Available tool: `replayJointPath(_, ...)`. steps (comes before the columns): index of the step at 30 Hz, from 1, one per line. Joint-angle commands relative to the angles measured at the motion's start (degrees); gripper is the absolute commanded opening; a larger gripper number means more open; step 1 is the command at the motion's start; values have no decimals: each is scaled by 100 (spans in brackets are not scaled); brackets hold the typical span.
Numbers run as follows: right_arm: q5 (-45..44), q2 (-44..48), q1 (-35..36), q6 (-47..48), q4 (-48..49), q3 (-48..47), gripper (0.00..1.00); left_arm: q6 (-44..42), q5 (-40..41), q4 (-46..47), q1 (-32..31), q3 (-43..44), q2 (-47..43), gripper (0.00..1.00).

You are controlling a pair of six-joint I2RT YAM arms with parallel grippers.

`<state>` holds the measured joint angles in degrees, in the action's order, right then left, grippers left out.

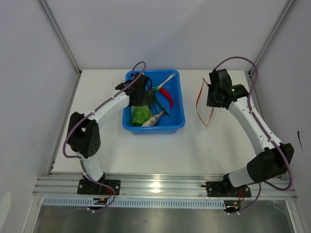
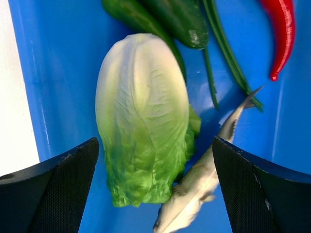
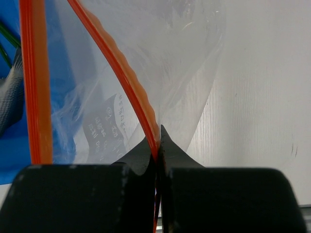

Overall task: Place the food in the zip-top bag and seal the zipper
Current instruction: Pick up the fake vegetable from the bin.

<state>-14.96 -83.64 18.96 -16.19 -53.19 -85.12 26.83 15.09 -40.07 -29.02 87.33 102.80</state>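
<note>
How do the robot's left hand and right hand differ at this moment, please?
The left hand is open, its fingers spread wide either side of the cabbage; the right hand is shut on the zipper of the zip-top bag. The left hand is over the blue bin, while the right hand is beside it, over the white table. Both have black fingers.

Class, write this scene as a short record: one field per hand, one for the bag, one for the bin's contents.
Left hand: open, fingers either side of the cabbage
Right hand: shut on the zipper of the zip-top bag, right of the blue bin
Bag mouth: open, strips apart; no food seen inside
Bin contents: cabbage, green pods, red chili, whitish toy
</note>
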Motion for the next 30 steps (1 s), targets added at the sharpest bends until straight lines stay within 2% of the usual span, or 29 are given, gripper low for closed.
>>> replayJointPath(1,28,207,55,72,151,57,0,-38,213,-53,-25,-6,117,99)
replayJointPath(5,28,216,90,54,186,92,0,155,126,-273,-43,118,433,100)
replayJointPath(19,-42,199,248,28,230,154,0,393,-191,-168,-131,144,995,100)
replayJointPath(22,-51,190,240,28,230,180,0,420,-226,-10,-131,39,1014,96)
replayJointPath(24,-42,190,248,19,230,206,0,420,-226,61,-131,-32,996,89)
replayJointPath(26,-59,181,257,28,221,233,0,385,-270,175,-122,-58,908,76)
replayJointPath(27,-68,172,257,10,213,233,0,358,-287,210,-122,-84,856,58)
replayJointPath(28,-68,163,249,10,195,233,0,341,-296,228,-122,-76,812,51)
replayJointPath(29,-68,163,257,10,195,233,0,341,-314,237,-122,-67,733,38)
replayJointPath(30,-68,163,257,10,177,224,0,314,-340,228,-122,-23,680,31)
